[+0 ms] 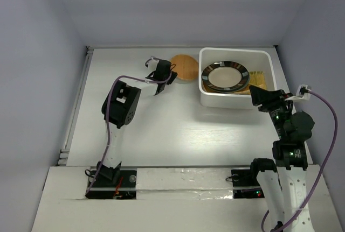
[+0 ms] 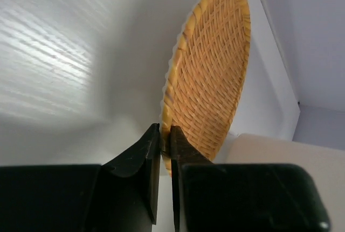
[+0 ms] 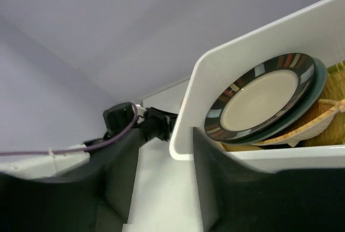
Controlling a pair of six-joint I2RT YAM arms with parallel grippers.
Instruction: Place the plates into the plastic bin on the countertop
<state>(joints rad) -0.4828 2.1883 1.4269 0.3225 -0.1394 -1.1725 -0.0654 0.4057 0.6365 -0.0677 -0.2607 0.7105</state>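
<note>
Pinching rim of round woven tan plate (image 2: 207, 76): left hand (image 2: 165, 146); right hand (image 3: 164, 135) apart.

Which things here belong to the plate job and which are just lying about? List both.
Job: woven plate, pinched on its rim by the left gripper; black-rimmed plate and slatted yellow plate, both in the white bin.
Not part of it: purple cable on the left arm; pale walls.

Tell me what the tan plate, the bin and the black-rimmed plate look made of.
Tan plate: woven cane or rattan, matt; criss-cross strands and a braided rim show. Bin: seemingly white plastic, smooth, thick moulded rim. Black-rimmed plate: probably glazed ceramic, glossy, with reflections on the rim.
</note>
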